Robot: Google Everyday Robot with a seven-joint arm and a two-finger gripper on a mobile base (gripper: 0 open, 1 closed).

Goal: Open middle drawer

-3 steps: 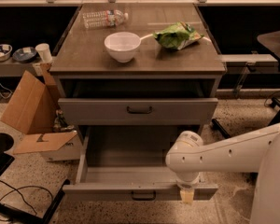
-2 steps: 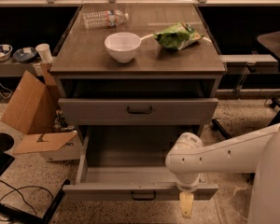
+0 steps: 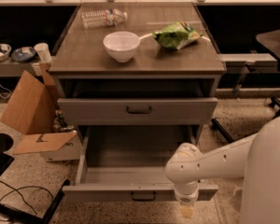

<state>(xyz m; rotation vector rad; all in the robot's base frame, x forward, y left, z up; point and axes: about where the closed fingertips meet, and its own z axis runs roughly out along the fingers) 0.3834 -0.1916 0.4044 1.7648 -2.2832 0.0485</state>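
Observation:
The middle drawer (image 3: 107, 191) is a wide grey drawer pulled far out of the cabinet. Its plain grey inside is bare and its small dark handle (image 3: 143, 196) sits at the centre of the front. Above it, the taller-fronted grey drawer (image 3: 84, 111) is out a short way. My white arm comes in from the lower right. My gripper (image 3: 186, 211) points down just in front of the right part of the middle drawer's front, to the right of the handle and apart from it. The lowest drawer is hidden.
On the cabinet top (image 3: 84, 55) stand a white bowl (image 3: 122, 45), a green bag (image 3: 177, 34) and a lying plastic bottle (image 3: 103, 17). Open cardboard boxes (image 3: 30, 104) sit on the floor at the left, with cables (image 3: 18, 195) nearby. A dark table (image 3: 273, 41) stands at the right.
My gripper has moved down and towards the camera, away from the middle drawer's front edge. The drawers have not moved.

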